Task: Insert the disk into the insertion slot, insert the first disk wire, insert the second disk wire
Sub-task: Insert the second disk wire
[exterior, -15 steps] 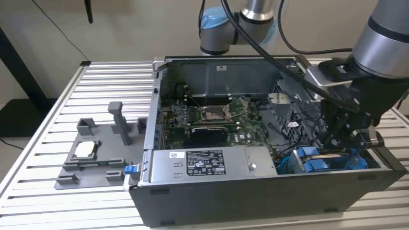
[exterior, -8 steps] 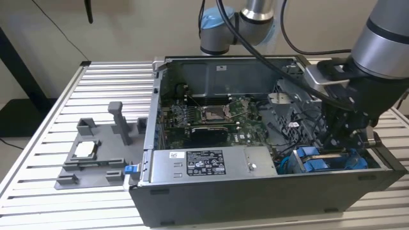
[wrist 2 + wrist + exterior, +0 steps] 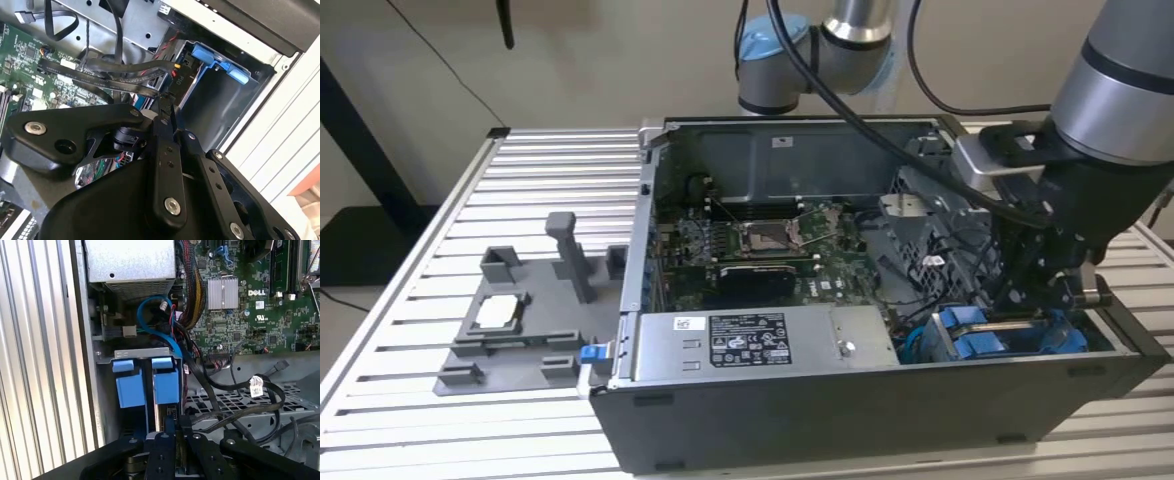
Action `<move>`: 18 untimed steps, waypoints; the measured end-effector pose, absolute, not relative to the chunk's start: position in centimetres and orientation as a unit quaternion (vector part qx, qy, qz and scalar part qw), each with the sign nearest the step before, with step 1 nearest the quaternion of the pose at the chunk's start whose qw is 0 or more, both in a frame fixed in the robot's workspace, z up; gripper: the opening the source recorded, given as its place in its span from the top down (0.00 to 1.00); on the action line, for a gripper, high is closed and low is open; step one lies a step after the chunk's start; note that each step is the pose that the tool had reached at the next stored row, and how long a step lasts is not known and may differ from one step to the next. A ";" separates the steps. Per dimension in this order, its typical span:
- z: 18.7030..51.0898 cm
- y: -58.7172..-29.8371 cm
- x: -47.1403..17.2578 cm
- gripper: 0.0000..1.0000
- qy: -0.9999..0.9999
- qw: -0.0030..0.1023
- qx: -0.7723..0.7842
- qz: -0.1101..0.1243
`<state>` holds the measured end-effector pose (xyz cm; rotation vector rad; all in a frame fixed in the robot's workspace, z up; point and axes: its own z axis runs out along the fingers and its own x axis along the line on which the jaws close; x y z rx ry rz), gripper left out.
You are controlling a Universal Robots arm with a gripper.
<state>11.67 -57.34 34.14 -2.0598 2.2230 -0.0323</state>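
The disk's blue carrier (image 3: 977, 335) (image 3: 131, 387) (image 3: 215, 56) sits inside the insertion slot (image 3: 140, 354) (image 3: 220, 102), the dark metal cage at the case's front corner on the exterior view's right. My gripper (image 3: 1014, 312) (image 3: 169, 422) (image 3: 167, 102) reaches down into the case right against the carrier's end. Its two fingers (image 3: 159, 440) stand close together, apparently pinched on a small dark connector of a black disk wire (image 3: 125, 80) (image 3: 200, 385). A second connector with red and yellow leads (image 3: 176, 75) lies beside the fingertips. The disk's metal body is hidden by the carrier and cage.
A grey labelled power-supply box (image 3: 747, 340) (image 3: 130, 260) lies beside the cage. The green motherboard (image 3: 761, 250) (image 3: 250, 305) covers part of the case floor, with loose black and blue cables mostly beside it. A grey fixture tray (image 3: 520, 330) stands on the slatted table (image 3: 480, 200).
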 end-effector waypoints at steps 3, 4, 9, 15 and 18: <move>34.0 -57.3 11.7 0.84 0.734 0.055 -0.677 -0.011; 33.9 -57.3 11.7 0.84 0.734 0.055 -0.677 -0.011; 33.6 -57.3 11.7 0.84 0.736 0.055 -0.674 -0.011; 33.2 -57.4 11.7 0.77 0.740 0.055 -0.671 -0.011; 33.3 -57.5 11.7 0.70 0.740 0.054 -0.670 -0.010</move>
